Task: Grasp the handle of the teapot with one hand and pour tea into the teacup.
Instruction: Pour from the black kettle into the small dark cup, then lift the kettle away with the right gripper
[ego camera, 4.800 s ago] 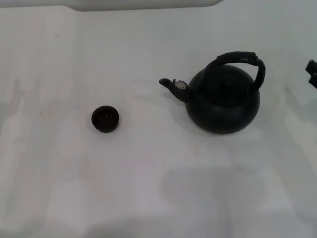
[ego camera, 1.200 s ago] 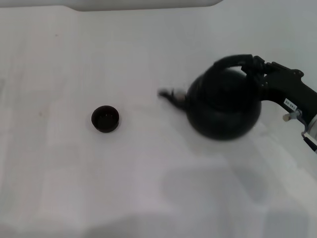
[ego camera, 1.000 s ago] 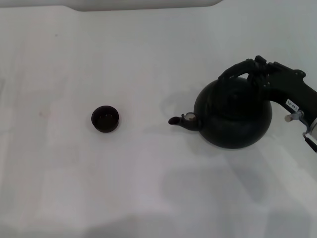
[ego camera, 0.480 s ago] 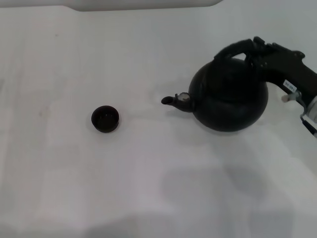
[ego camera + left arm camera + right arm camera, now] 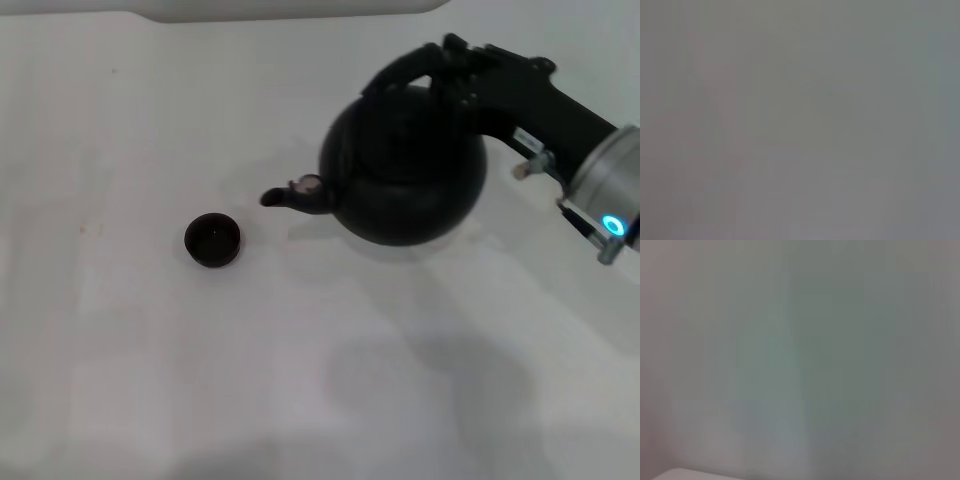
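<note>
In the upper right of the head view, the right hand (image 5: pixel 452 68) was closed around the handle (image 5: pixel 410 68) of the teapot (image 5: pixel 405 170), which hung above the white counter (image 5: pixel 300 380) with its spout pointing left. The teacup (image 5: pixel 212 240) sat on the counter at left of centre, just beyond the spout tip and apart from it. Both wrist views showed nothing recognisable.

— That round-bellied black teapot (image 5: pixel 405 170)?
— Matt, with a small silvery, metallic-looking cap on its spout.
— The tiny dark brown cup (image 5: pixel 212 240)?
— Slightly glossy inside. The white table (image 5: pixel 300 380) looks smooth and matt.
</note>
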